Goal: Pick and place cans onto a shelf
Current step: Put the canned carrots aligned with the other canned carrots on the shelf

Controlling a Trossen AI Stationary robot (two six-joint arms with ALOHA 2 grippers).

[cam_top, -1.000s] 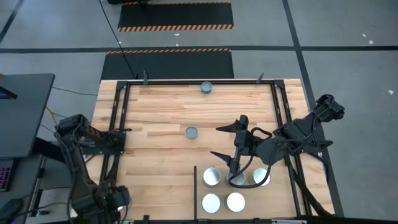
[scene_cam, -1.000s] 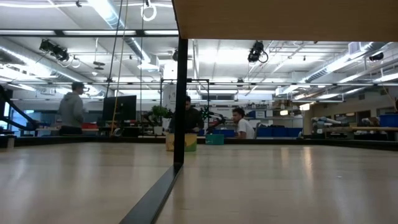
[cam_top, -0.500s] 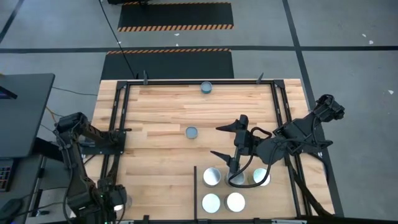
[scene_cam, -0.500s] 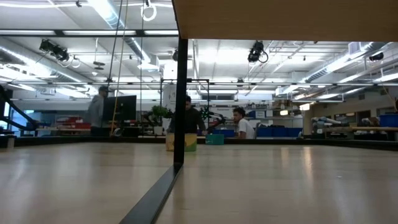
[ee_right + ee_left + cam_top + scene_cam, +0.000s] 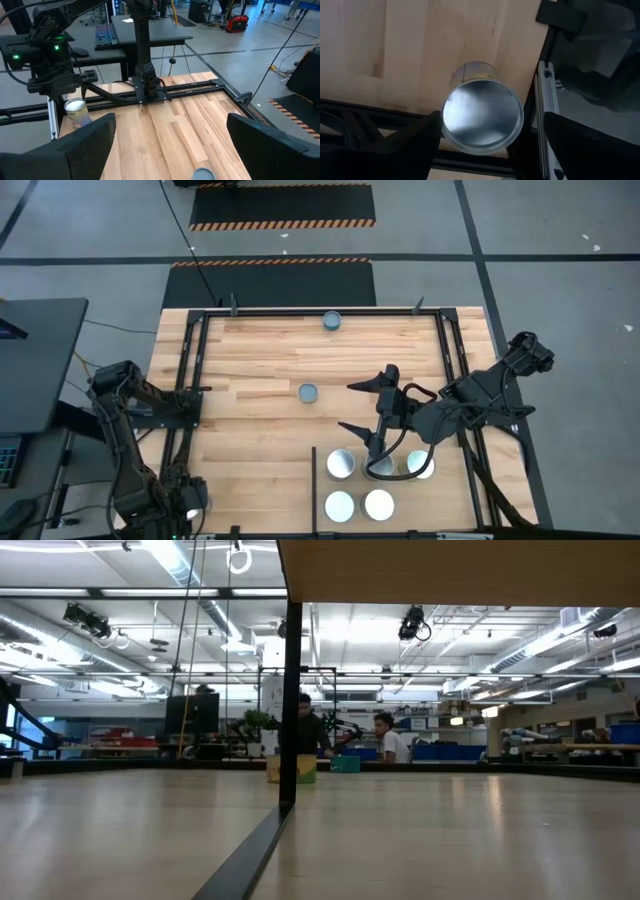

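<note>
A can (image 5: 482,120) with a bright silver top stands upright on the wood at the table's near left corner. My left gripper (image 5: 185,500) points down over it, open, one finger on each side. Several silver-topped cans (image 5: 341,464) stand on the shelf (image 5: 360,485) at the near right, beside its black divider bar (image 5: 315,480). Two blue-grey cans (image 5: 308,392) (image 5: 332,321) stand farther back. My right gripper (image 5: 346,407) hangs open above the table's middle, above the shelf's far edge, holding nothing. My left gripper's fingers come from above, on either side of the can's rim (image 5: 445,120). One finger (image 5: 427,132) stands right beside the rim and I cannot tell whether it touches. The other finger (image 5: 570,140) stands clear of the can.
Black metal bars (image 5: 447,360) frame the wooden table. A dark desk (image 5: 35,360) stands off the left edge. Bare wood lies between the blue-grey cans and the shelf. The right wrist view shows the left arm (image 5: 50,65) over its can (image 5: 75,111).
At the near left corner the can's bright top has come into sight under my left gripper. My right arm has kept still. In the room behind the table a person has walked toward the right.
</note>
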